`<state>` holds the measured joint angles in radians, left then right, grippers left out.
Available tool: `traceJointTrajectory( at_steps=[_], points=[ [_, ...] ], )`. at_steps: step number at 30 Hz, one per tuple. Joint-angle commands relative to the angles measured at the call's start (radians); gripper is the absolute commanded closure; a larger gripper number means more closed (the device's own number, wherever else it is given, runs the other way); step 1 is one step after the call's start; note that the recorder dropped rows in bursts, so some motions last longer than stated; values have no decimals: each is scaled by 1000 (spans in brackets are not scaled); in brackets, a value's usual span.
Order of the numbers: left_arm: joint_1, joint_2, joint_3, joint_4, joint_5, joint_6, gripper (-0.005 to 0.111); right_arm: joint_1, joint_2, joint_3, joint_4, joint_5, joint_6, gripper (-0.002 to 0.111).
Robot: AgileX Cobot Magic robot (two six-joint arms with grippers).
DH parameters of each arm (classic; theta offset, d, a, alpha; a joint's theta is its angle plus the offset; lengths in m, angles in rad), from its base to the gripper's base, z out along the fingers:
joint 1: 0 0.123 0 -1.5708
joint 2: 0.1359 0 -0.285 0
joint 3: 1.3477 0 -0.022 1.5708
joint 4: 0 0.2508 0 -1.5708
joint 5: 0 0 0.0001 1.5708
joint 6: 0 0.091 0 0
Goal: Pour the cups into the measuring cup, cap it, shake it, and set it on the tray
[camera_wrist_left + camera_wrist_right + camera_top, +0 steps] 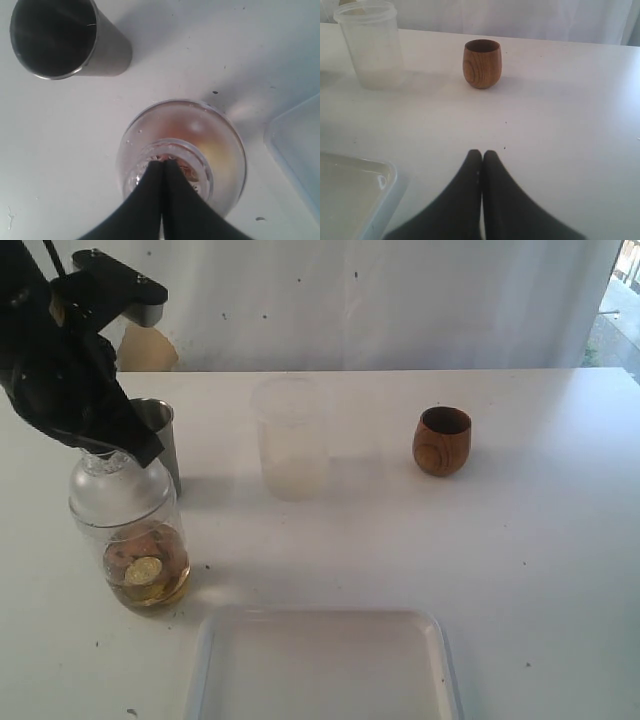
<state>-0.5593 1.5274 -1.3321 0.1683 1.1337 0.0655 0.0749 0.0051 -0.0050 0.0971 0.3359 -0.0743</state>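
Note:
The measuring cup (135,535) stands at the table's left, holding amber liquid and round pieces, with a clear domed cap (115,485) on it. My left gripper (105,452) is shut, its tips (164,161) resting on the top of the cap over the measuring cup (220,150). Just behind stands the steel tumbler (160,435), upright and dark inside (60,37). At the right, the wooden cup (441,440) stands upright. My right gripper (482,152) is shut and holds nothing, well above the table, well short of the wooden cup (481,63). The white tray (320,613) lies at the front edge.
A frosted translucent plastic cup (291,440) stands mid-table between the tumbler and the wooden cup, and it also shows in the right wrist view (370,47). A corner of the tray (350,185) shows in the right wrist view. A white curtain hangs behind the table.

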Motion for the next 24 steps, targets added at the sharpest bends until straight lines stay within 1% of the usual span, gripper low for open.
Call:
traceJointTrajectory(
  at_steps=[1, 6, 11, 16, 21, 24],
  points=[
    [-1, -8, 16, -34, -40, 5, 107, -5, -5, 5, 0, 0, 0, 108],
    [-1, -52, 16, -30, -107, -5, 107, -5, -5, 5, 0, 0, 0, 108],
    [-1, -73, 16, -26, -109, -5, 107, -5, -5, 5, 0, 0, 0, 108],
    [-1, -115, 16, -21, -143, -5, 107, -5, -5, 5, 0, 0, 0, 108],
    [-1, -195, 16, -21, -230, -46, 107, -5, -5, 5, 0, 0, 0, 108],
    [-1, -266, 37, -24, -325, -95, 105, -5, -5, 5, 0, 0, 0, 108]
  ],
)
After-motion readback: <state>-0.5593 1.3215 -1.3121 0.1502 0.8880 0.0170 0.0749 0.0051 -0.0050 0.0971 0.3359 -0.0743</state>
